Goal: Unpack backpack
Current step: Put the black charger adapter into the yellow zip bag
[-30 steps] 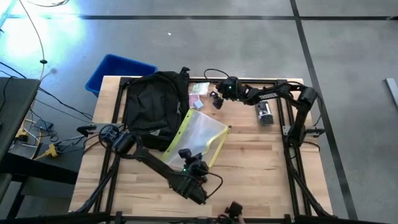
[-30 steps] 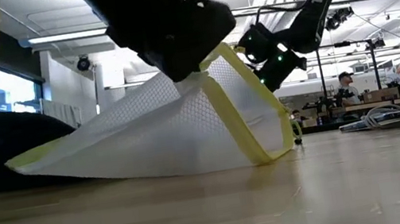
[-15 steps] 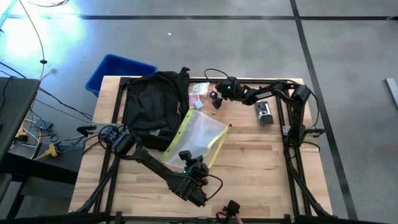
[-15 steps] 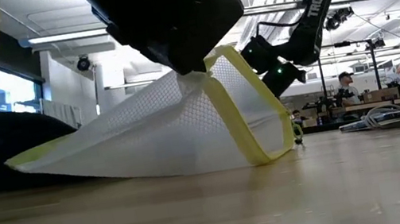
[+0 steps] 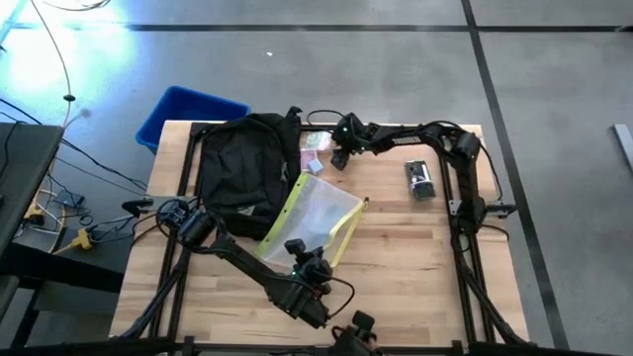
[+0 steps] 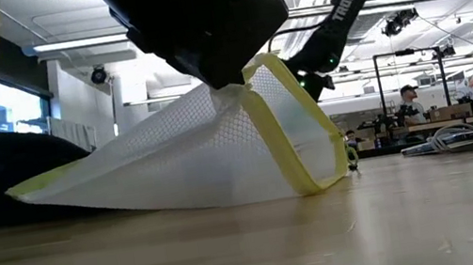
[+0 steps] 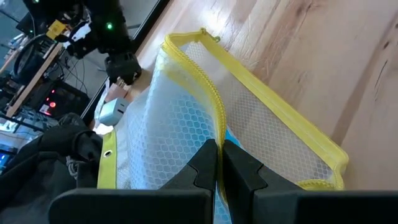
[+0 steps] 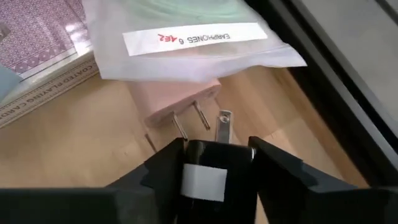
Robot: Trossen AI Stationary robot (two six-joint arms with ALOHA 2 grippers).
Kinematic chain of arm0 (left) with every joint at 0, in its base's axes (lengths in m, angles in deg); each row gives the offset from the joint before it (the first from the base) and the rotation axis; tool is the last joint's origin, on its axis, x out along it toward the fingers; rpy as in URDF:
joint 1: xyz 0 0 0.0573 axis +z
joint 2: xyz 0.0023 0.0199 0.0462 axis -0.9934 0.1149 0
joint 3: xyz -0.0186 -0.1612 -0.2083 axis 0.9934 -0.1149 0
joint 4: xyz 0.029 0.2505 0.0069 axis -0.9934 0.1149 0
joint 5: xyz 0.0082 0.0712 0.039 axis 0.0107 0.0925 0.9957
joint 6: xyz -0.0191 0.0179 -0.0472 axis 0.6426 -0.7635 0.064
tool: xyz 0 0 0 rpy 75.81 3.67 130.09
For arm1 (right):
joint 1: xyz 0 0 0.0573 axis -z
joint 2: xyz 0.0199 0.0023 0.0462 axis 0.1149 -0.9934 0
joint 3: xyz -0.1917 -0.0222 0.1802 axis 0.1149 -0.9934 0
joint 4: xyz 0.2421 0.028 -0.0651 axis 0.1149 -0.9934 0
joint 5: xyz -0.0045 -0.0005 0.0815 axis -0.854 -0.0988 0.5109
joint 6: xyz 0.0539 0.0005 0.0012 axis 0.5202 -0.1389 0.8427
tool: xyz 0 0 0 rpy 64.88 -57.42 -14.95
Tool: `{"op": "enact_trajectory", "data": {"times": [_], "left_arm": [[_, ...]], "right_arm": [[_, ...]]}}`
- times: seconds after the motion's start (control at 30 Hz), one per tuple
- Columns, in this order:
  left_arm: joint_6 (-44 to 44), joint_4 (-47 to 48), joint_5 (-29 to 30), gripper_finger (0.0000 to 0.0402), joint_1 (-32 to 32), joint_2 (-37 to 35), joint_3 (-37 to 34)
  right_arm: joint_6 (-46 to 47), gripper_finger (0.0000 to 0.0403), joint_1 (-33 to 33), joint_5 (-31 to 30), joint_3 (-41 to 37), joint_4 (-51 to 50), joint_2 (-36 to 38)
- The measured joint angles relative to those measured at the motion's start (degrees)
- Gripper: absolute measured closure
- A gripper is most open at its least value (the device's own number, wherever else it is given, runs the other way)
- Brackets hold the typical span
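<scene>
The black backpack (image 5: 242, 168) lies on the table's far left part. Next to it, a clear pouch with a yellow edge (image 5: 316, 213) is held up by my left gripper (image 5: 295, 244), which is shut on it. The pouch's lower side rests on the table (image 6: 181, 203). Near the far edge, right of the backpack, my right gripper (image 5: 339, 156) points down at small loose items. A black charger (image 8: 214, 174) sits between its fingers. My left gripper pinches the pouch's yellow zipper edge (image 7: 217, 134) between its two shut fingers, coming from the table's near side. That edge is raised and the pouch slopes down from it like a tent. My right gripper has the black charger's two sides (image 8: 186, 158) between its two fingers, slanting down from the table's right. A metal prong (image 8: 222, 123) sticks out ahead of the fingers. Whether the charger is lifted I cannot tell.
Ahead of my right gripper lie a pink plug (image 8: 177, 102), a white bag marked earphones (image 8: 186, 43) and a card box (image 8: 37, 56). A grey device (image 5: 420, 180) lies at the table's right. A blue bin (image 5: 188, 114) stands beyond the far left corner.
My right gripper has gone toward the table's left along the far edge, closer to the small items beside the backpack, and has tipped further down. The left gripper and the pouch have kept still.
</scene>
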Motion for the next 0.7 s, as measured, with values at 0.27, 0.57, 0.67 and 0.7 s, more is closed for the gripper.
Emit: {"op": "enact_trajectory", "data": {"times": [0.27,0.57,0.67,0.7], "left_arm": [[0.71,-0.05,-0.08,0.0402,-0.89,0.00,0.00],[0.90,0.07,1.19,0.0402,-1.97,0.00,0.00],[0.97,0.02,1.25,0.0402,-2.24,0.00,0.00],[1.03,-0.09,1.39,0.0402,-2.38,0.00,0.00]], "right_arm": [[-0.58,0.0280,0.13,-3.30,-0.42,-9.37,4.16],[-3.00,0.0280,-6.79,1.37,-10.88,-19.66,27.06],[-0.07,0.0280,-11.54,4.76,-19.42,-18.31,36.95],[1.44,0.0280,-13.74,5.82,-22.58,-17.54,40.04]]}}
